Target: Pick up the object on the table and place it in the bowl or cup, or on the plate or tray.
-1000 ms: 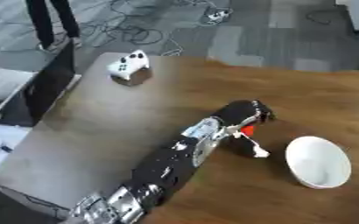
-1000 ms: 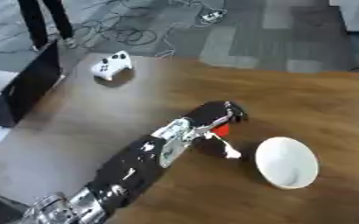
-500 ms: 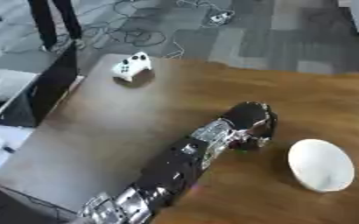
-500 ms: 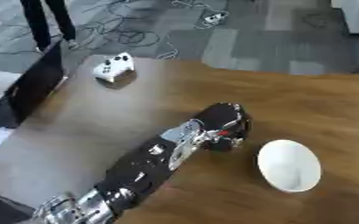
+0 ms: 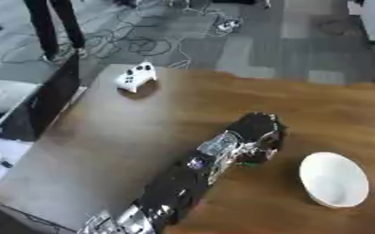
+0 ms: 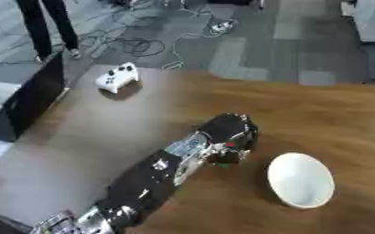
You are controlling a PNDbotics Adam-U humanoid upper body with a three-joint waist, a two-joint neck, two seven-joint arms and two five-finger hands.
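Covering the small object on the table (image 5: pixel 103 151).
Left hand (image 5: pixel 259 137) hides it beside the white bowl (image 5: pixel 333 179); finger state unclear. It seems light and rigid, best pinched mid-body. Game controller (image 5: pixel 135 77) sits far off.

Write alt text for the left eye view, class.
The left robot hand is curled over something small on the wooden table, just left of a white bowl. A white game controller sits at the far left corner.
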